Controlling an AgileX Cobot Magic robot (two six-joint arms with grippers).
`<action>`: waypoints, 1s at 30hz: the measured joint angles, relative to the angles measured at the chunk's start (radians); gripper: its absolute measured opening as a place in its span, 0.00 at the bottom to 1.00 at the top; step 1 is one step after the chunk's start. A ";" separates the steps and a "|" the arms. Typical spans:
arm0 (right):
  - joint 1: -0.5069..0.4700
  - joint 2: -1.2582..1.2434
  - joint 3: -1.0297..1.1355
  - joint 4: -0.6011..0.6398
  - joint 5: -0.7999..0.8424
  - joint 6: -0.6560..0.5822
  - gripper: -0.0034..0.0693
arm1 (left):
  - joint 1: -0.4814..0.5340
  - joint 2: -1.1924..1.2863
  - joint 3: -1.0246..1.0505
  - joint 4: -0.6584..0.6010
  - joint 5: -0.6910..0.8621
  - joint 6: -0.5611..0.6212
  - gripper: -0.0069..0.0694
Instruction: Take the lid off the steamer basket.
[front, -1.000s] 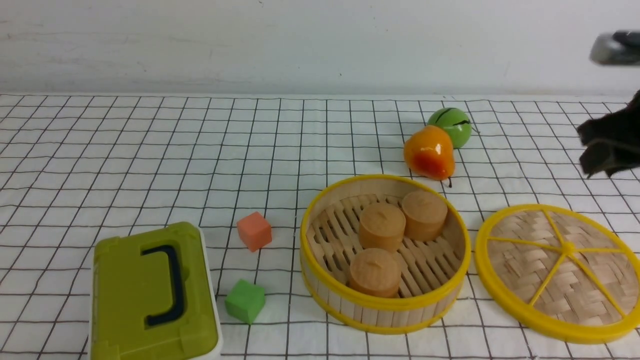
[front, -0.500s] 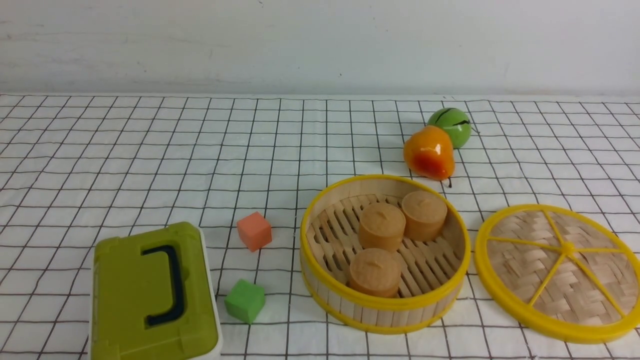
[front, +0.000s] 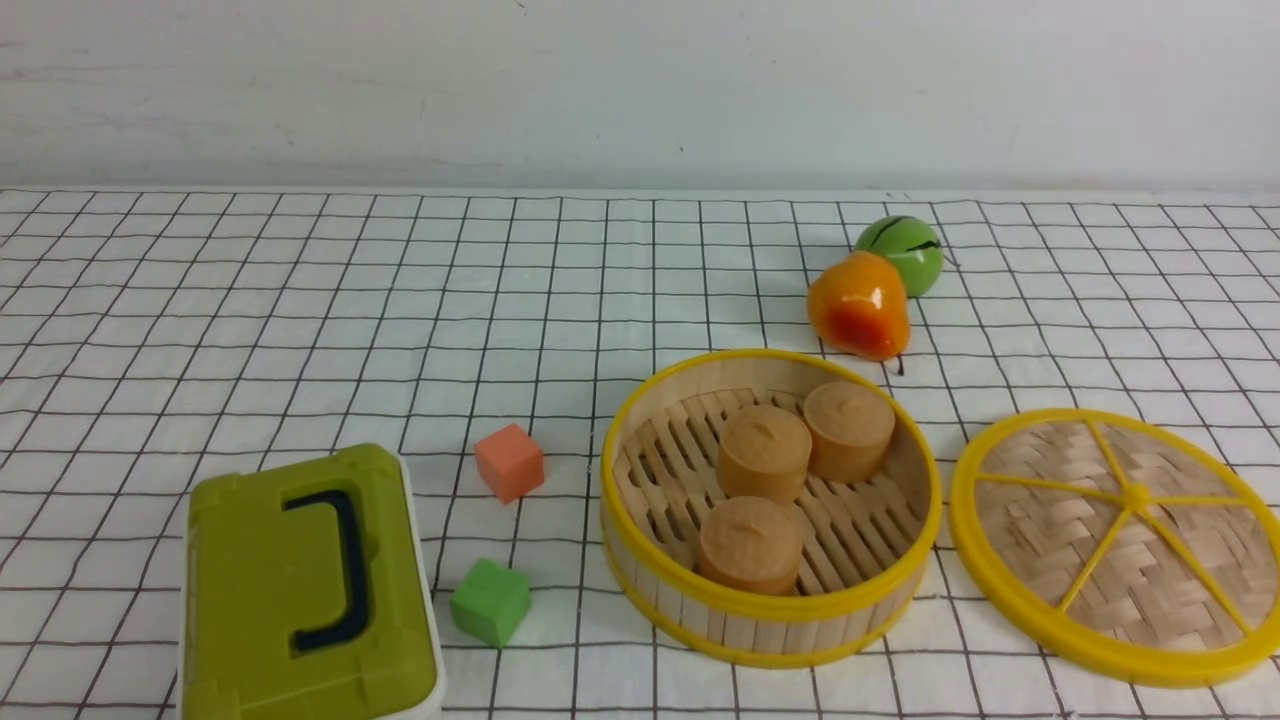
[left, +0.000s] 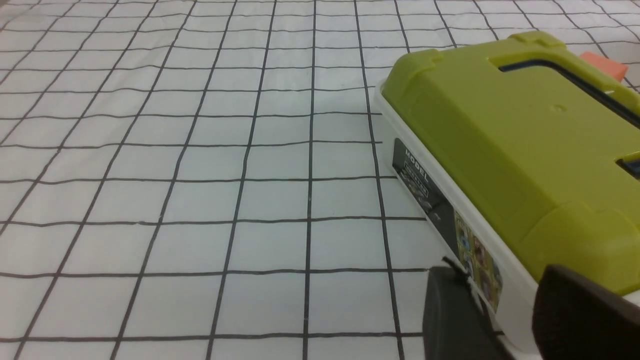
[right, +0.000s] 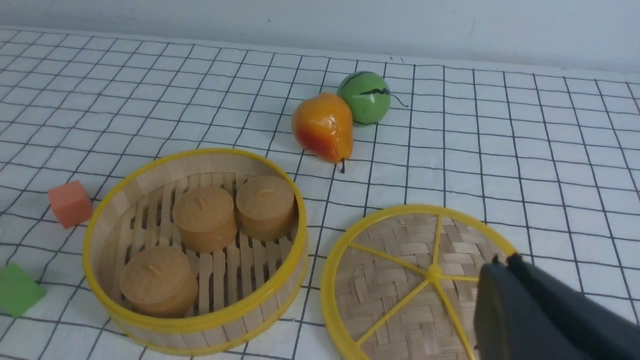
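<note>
Basket, 1 lid, 3 buns

Yellow-rimmed woven lid flat, just right of the open bamboo steamer basket.

"MODEL" on green box side lbl
</note>
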 joint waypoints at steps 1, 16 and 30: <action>0.006 0.000 0.000 -0.003 0.001 0.000 0.03 | 0.000 0.000 0.000 0.000 0.000 0.000 0.41; 0.129 -0.050 0.095 -0.102 -0.172 0.000 0.03 | 0.000 0.000 0.000 0.000 0.000 0.000 0.40; -0.025 -0.438 0.711 -0.237 -0.518 0.240 0.03 | 0.000 0.000 0.000 0.000 0.000 0.000 0.40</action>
